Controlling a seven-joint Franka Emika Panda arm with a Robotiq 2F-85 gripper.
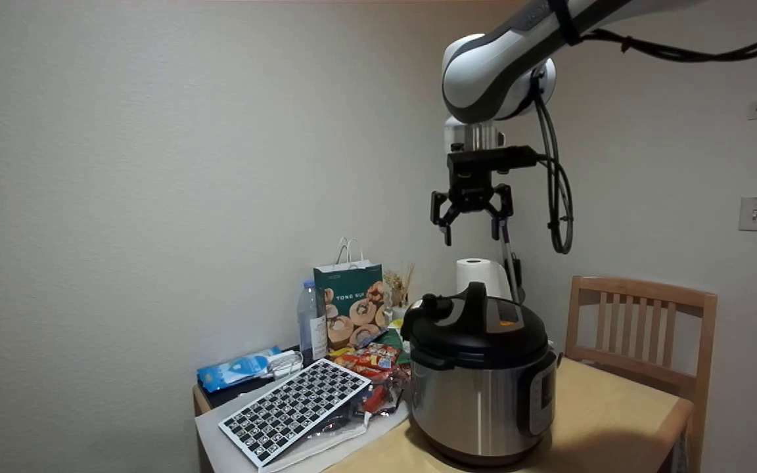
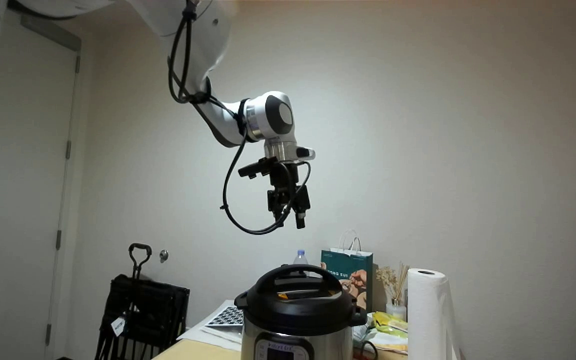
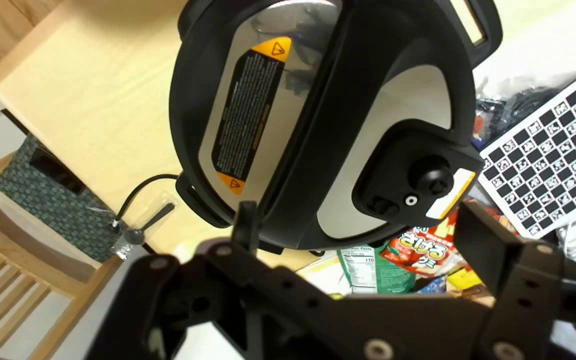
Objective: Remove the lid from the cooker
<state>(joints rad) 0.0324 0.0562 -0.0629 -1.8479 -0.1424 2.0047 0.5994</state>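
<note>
The black domed lid [image 1: 483, 348] sits on the steel cooker [image 1: 470, 414]; both also show in an exterior view, lid [image 2: 298, 315] and cooker body [image 2: 337, 346]. The lid's raised black handle [image 1: 477, 309] arches across its top. My gripper [image 1: 472, 233] is open and empty, pointing down, well above the lid and apart from it; it also shows in an exterior view [image 2: 290, 221]. In the wrist view the lid [image 3: 328, 125] fills the upper middle, beyond the spread fingers [image 3: 360, 227]. The cooker's body is mostly hidden under the lid there.
The cooker stands on a wooden table [image 1: 602, 407]. Beside it are a checkered board [image 1: 296, 410], snack bags [image 1: 375, 358], a green paper bag [image 1: 352, 302], a bottle [image 1: 311, 322] and a paper towel roll [image 2: 428, 315]. A wooden chair [image 1: 641, 328] stands by the table.
</note>
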